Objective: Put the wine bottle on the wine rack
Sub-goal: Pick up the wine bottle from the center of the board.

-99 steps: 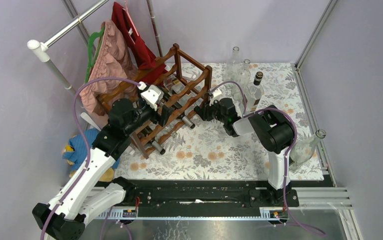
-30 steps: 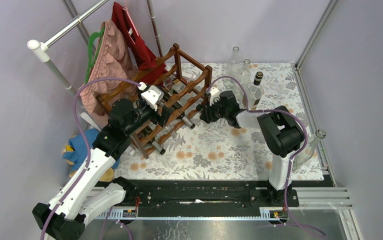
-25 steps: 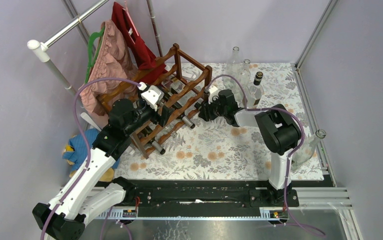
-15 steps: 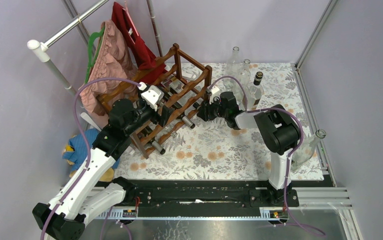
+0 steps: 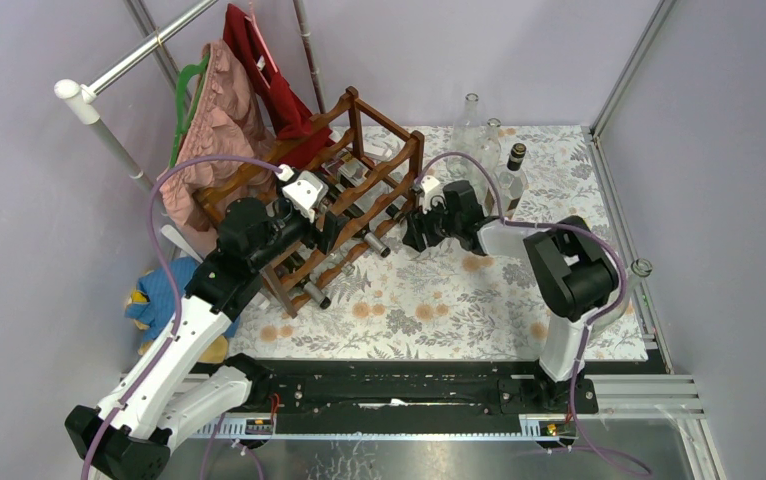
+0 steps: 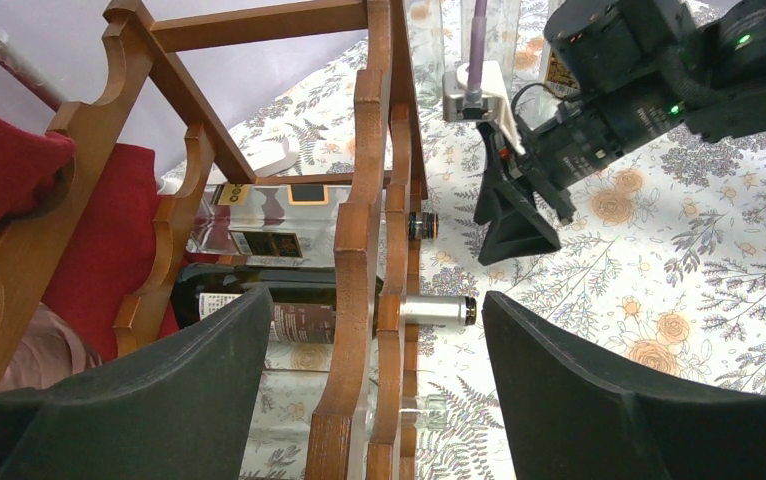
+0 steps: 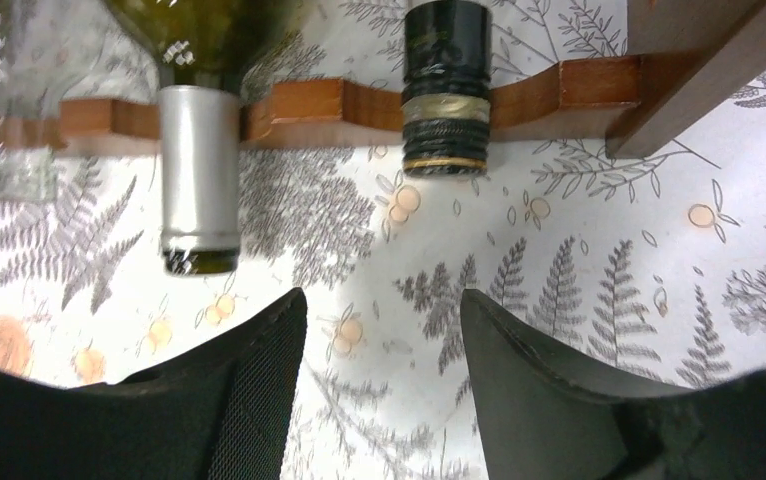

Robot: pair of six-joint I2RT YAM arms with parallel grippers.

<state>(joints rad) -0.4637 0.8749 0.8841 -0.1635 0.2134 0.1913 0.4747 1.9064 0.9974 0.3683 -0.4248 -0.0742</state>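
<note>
Far left, garments (image 5: 221, 105) hang from a rail with a blue toy (image 5: 154, 300) below them. The left end effector (image 6: 377, 330) is spread wide, its dark fingers (image 6: 159, 400) either side of the rack's front post, gripping nothing. The rack (image 5: 384, 118) sits tilted at the back left of the flowered counter (image 5: 439, 300), and it's holding bottles. The wine bottle (image 7: 446, 60), clear with a black cap and gold band, lies flat on the lowest tier. Its neck rests in the scallop right beside the corner post, with the cap poking out past the rail. One scallop to the left in the right wrist view lies a green bottle (image 7: 199, 180), its silver foil neck sticking out further. The right end effector (image 7: 381, 320) hangs just off those two necks with its fingers parted. It's touching neither bottle, and only flowered cloth shows between the pads. Behind the right arm, upright bottles (image 5: 512, 180) stand at the back of the counter. One more clear bottle (image 5: 619, 295) leans at the far right edge.
</note>
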